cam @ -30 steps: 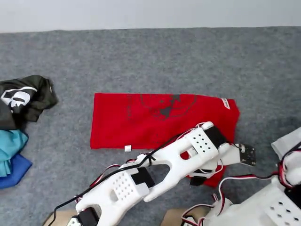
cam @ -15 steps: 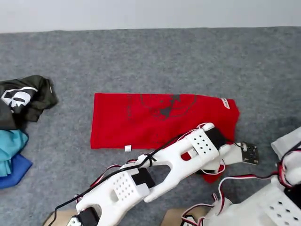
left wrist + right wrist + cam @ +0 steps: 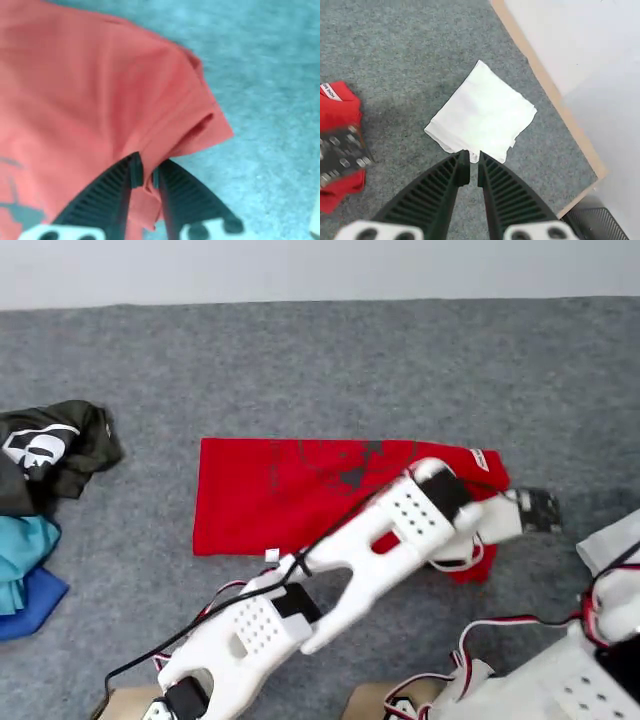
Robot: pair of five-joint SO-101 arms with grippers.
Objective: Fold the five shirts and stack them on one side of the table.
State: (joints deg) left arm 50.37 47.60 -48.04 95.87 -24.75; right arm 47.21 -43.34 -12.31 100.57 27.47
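Left wrist view: left gripper [image 3: 148, 165] tight on red shirt [image 3: 75, 85] fold; right gripper [image 3: 471, 159] narrow high above white shirt [image 3: 482, 117]

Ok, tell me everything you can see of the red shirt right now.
The red shirt looks like soft knit fabric, folded into a long rectangle lying mostly flat on the grey table cover. A dark round print shows near its far edge. There is a small white tag at the near edge and a label at the far right corner. Its near right corner is bunched into folds and pinched in the left claw, which is shut on it.
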